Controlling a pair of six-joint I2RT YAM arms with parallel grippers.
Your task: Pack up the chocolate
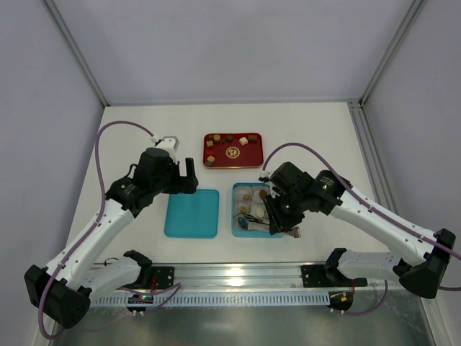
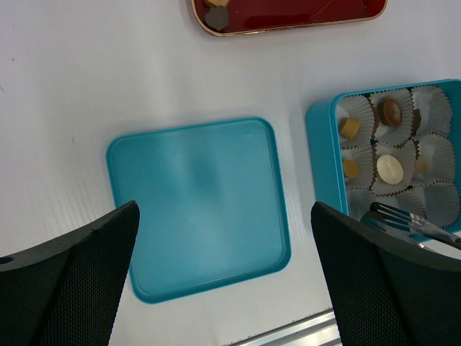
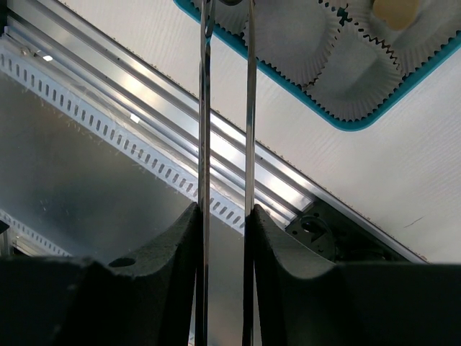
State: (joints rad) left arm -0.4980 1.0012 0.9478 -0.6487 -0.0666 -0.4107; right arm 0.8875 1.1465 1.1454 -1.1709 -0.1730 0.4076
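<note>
Top external view, left to right: my left pincer (image 2: 223, 209) gapes wide above the teal lid (image 1: 191, 213); my right pincer (image 3: 222, 213) grips tweezers (image 3: 204, 108) over the teal box (image 2: 320, 144). Some chocolate (image 1: 245, 141) lies on the red tray (image 1: 252, 157) at 12 o'clock, some in the box's paper cups (image 2: 432, 108).

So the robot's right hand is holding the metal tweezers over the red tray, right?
Not quite. The right gripper does hold the metal tweezers, but over the blue box, not the red tray. The left wrist view shows their tips above the box, with the tray farther back.
</note>
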